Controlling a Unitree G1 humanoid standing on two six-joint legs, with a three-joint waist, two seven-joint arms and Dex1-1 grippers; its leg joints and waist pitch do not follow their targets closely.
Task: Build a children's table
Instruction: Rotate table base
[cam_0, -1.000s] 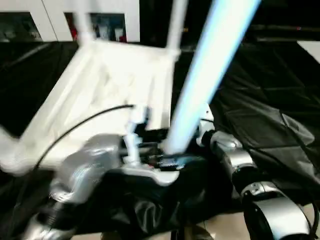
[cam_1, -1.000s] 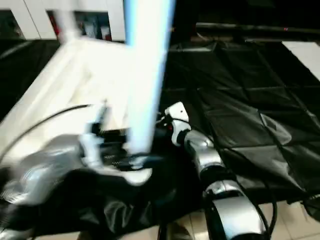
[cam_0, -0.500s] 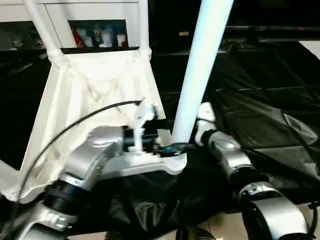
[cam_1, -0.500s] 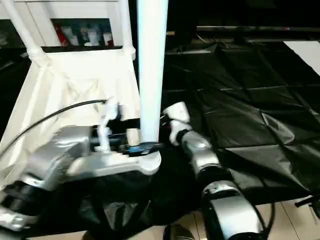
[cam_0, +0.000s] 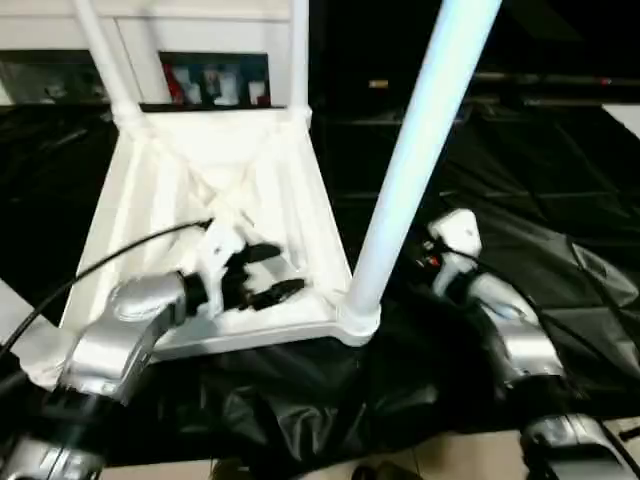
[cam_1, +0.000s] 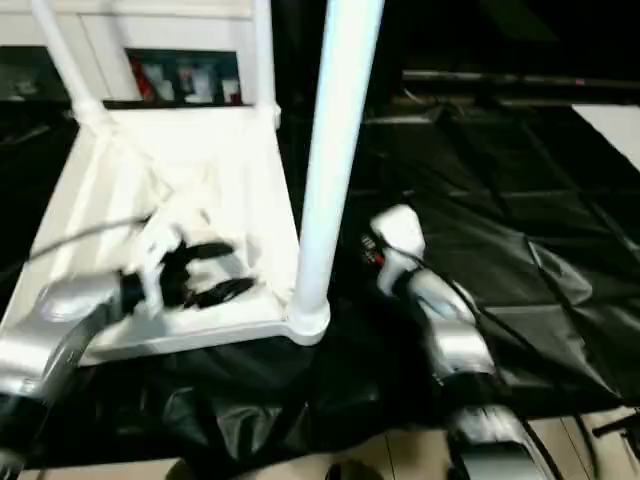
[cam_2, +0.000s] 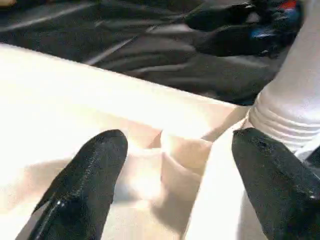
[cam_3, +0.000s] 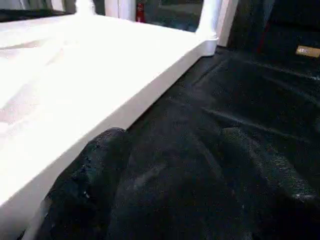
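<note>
An upturned children's table (cam_0: 215, 200) lies on black sheeting, its near leg (cam_0: 415, 150) upright between two open, empty hands, the left hand (cam_0: 262, 275) nearer than the right hand (cam_0: 440, 262).

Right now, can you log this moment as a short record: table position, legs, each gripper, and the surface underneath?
table: tabletop lies upside down, rimmed underside facing up
legs: three seen standing up from corners; the near leg sits in the near right corner
left gripper: open, over the underside near that corner, holding nothing
right gripper: open, empty, beside the table's right edge over the sheet
surface: black sheet over a larger table
background: white cabinet behind the table
</note>
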